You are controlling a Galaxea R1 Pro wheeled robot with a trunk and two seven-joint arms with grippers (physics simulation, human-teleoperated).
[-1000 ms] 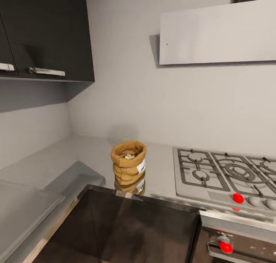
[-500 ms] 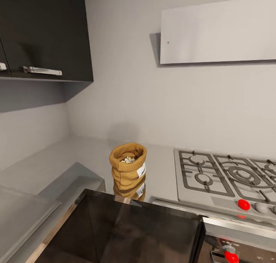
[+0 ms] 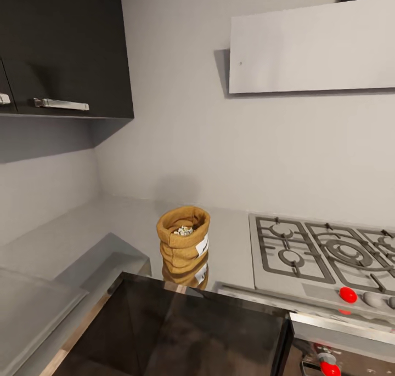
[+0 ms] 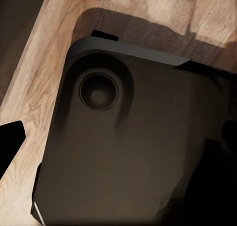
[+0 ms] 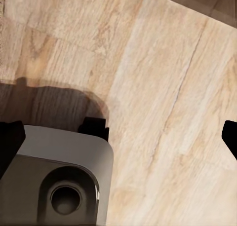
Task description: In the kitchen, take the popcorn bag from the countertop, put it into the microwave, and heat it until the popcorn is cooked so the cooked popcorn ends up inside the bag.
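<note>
The bag [image 3: 184, 239] stands upright on the countertop [image 3: 93, 228] near its front edge, just left of the hob [image 3: 323, 255], mouth open with pale popcorn [image 3: 184, 231] inside. A white label [image 3: 202, 246] faces right, its print too small to read. Both wrist cameras look down at wood floor [image 5: 163, 78] and the robot's dark base [image 4: 133, 147], so the arms likely hang low for travel; whether the pincers are open or closed cannot be told.

1. The popcorn bag [image 3: 184, 240] stands upright and alone on the countertop [image 3: 115, 222], with bare surface on its left and behind it toward the wall.
2. The gas hob [image 3: 323, 255] lies near its right side, apart from it.
3. The dark wall cabinet [image 3: 66, 47] hangs well above the corner, leaving open air over the bag's mouth.
</note>
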